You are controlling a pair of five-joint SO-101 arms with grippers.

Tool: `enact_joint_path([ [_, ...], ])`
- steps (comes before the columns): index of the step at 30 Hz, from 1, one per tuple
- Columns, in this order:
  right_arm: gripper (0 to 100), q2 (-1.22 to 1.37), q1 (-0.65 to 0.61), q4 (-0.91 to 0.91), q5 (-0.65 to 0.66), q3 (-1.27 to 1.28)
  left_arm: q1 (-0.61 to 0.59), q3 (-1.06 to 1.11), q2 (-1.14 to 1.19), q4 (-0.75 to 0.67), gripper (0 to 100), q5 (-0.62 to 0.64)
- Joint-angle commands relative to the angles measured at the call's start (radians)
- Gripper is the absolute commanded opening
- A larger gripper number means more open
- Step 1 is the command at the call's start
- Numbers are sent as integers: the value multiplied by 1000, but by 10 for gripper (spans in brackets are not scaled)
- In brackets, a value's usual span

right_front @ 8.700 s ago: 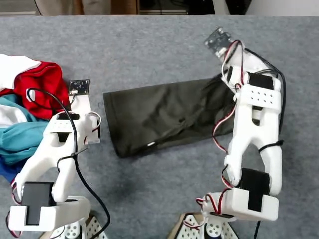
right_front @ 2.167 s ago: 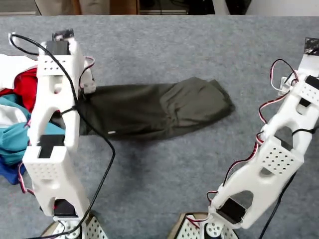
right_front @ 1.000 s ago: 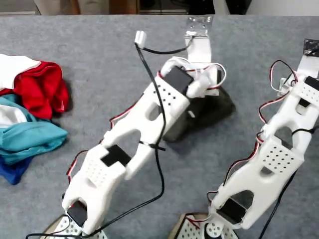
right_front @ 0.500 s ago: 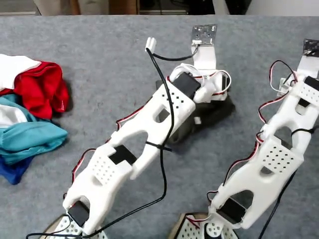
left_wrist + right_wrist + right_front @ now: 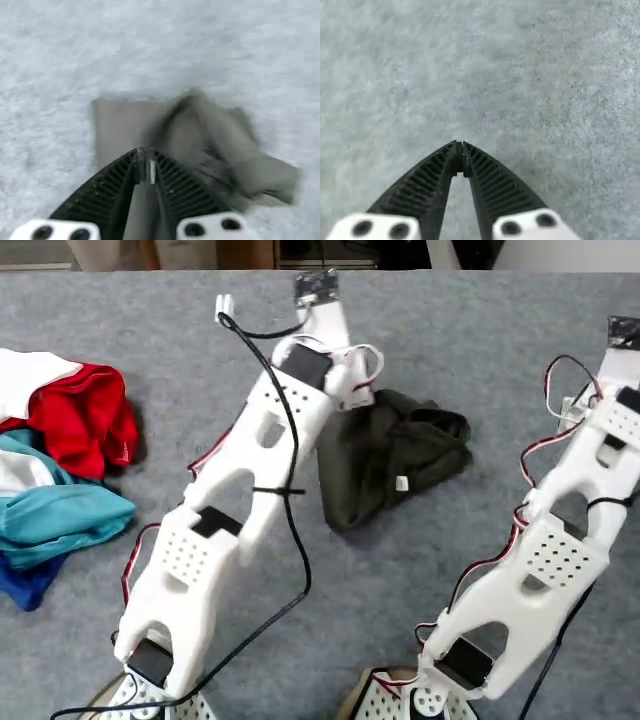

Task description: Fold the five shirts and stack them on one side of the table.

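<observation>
The dark shirt point(image 5: 395, 455) is seen bunched near the middle of the tabletop point(image 5: 480, 330), with the left jaws at its edge and the right jaws well apart both closed empty, and its loose fold could be pulled apart if only one layer is caught.

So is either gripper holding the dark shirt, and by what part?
Neither. The left gripper is shut on nothing above the dark shirt; the right gripper is shut on nothing over the table.
</observation>
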Motion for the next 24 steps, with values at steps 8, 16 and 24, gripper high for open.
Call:
enact_joint_path([
  [8, 5, -143, -269, 609, 295, -384, -41, -32, 179, -9, 19, 66],
  [16, 5, -248, -443, 654, 353, -384, -124, -72, 275, -18, 19, 68],
  [24, 5, -214, -627, 600, 367, -295, -130, -83, 269, 9, 19, 68],
])
